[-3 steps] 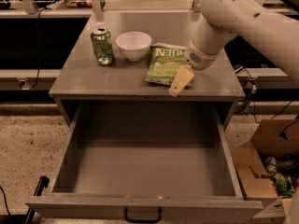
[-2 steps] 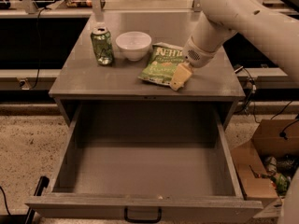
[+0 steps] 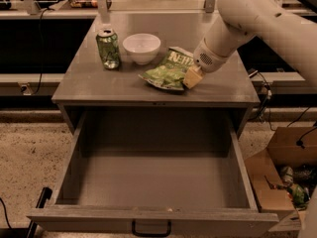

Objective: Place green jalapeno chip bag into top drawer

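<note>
The green jalapeno chip bag [image 3: 167,70] with white lettering is on the grey cabinet top [image 3: 99,83], just right of centre, with its right side tilted up. My gripper [image 3: 192,77], on the white arm coming in from the upper right, is at the bag's right edge and shut on it. One tan finger [image 3: 193,76] shows over the bag's corner. Below the top, the top drawer [image 3: 158,180] is pulled fully out, wide and deep, with nothing in it. Its black handle [image 3: 151,228] is on the front panel.
A green soda can [image 3: 108,48] and a white bowl [image 3: 141,47] stand on the cabinet top left of the bag. A cardboard box [image 3: 280,175] with rubbish sits on the floor at the right. A dark counter runs behind the cabinet.
The gripper has moved a little back, away from the front edge. The bag has shifted left and tilted up on its right side.
</note>
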Available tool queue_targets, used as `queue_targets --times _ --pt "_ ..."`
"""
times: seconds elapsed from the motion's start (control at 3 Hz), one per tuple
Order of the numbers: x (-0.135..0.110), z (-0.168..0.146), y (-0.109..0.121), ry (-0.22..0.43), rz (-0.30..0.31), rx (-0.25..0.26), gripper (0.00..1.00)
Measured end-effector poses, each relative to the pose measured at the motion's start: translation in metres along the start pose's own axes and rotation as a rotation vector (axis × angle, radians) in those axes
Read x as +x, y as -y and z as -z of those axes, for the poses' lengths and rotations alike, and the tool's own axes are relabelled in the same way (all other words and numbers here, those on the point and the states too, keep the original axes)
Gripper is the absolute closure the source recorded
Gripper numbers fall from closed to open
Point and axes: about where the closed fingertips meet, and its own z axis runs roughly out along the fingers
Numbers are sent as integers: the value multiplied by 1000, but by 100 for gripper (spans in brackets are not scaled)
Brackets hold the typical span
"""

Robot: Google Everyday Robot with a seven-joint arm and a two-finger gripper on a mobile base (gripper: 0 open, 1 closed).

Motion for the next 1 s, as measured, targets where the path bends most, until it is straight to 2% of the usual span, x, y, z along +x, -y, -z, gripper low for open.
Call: queue_targets --times 0.33,0.67,1.0 --pt "-3 16 -2 54 20 2 100" --pt "-2 41 -12 88 68 29 100" --pt "5 87 -47 124 162 58 100"
